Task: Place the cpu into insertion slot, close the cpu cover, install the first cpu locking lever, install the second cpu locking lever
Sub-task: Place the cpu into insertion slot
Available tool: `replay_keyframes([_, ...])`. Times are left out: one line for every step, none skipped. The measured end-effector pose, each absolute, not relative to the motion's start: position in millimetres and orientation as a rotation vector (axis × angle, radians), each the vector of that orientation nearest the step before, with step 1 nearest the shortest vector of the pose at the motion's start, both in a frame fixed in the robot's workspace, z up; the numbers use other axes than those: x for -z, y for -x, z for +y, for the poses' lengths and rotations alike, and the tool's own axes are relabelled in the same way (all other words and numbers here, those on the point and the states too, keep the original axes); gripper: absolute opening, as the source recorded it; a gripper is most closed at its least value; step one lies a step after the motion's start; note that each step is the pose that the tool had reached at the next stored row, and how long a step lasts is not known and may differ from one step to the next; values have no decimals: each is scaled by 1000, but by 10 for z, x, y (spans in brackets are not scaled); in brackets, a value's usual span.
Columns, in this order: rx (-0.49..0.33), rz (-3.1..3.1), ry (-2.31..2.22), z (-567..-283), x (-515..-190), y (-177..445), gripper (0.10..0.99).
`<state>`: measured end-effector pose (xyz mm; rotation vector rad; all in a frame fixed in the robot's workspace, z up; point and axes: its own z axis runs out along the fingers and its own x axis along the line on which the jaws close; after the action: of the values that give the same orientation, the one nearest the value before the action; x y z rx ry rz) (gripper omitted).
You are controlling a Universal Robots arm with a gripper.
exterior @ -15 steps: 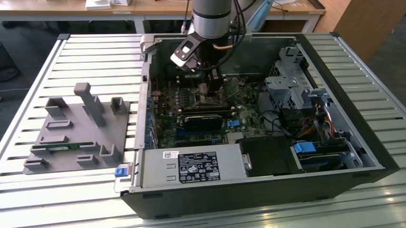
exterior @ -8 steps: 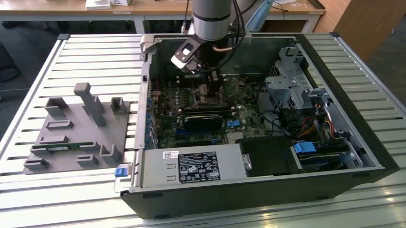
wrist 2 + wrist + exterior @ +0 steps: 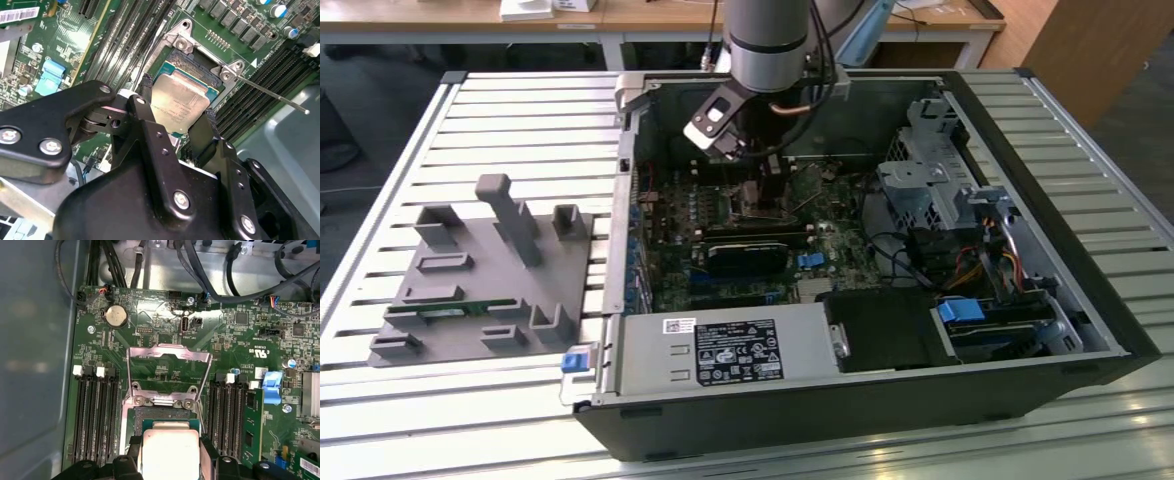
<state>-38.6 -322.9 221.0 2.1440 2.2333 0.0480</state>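
Our gripper point(image 3: 178, 97) pinches the chip point(image 3: 182, 106) by its edges just above the socket point(image 3: 160, 415), whose cover point(image 3: 168, 354) is flipped back for access.

No text could be read. Fine print was seen on a white label point(image 3: 734, 352) on the power supply point(image 3: 640, 350) and on the cpu point(image 3: 181, 102), but none was made out.

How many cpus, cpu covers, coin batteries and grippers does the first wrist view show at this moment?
cpu: 1
cpu cover: 1
coin battery: 1
gripper: 1
Total: 4
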Motion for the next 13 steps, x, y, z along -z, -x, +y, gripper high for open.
replay_keyframes([-48,2231,-2146,-3228,-2199,386,541])
replay_keyframes([-48,2229,-2148,-3227,-2188,385,541])
replay_keyframes([-48,2227,-2150,-3225,-2178,386,541])
replay_keyframes([-47,2226,-2151,-3223,-2167,386,541])
replay_keyframes([-47,2227,-2152,-3221,-2158,385,541])
replay_keyframes([-47,2227,-2152,-3219,-2148,385,541])
replay_keyframes([-46,2227,-2152,-3217,-2139,386,541])
replay_keyframes([-46,2227,-2152,-3215,-2130,385,541])
replay_keyframes([-45,2228,-2152,-3214,-2122,385,541])
replay_keyframes([-44,2228,-2153,-3212,-2115,385,541])
replay_keyframes([-43,2229,-2154,-3211,-2109,386,541])
replay_keyframes([-42,2229,-2154,-3209,-2103,386,541])
replay_keyframes([-41,2229,-2155,-3207,-2098,386,541])
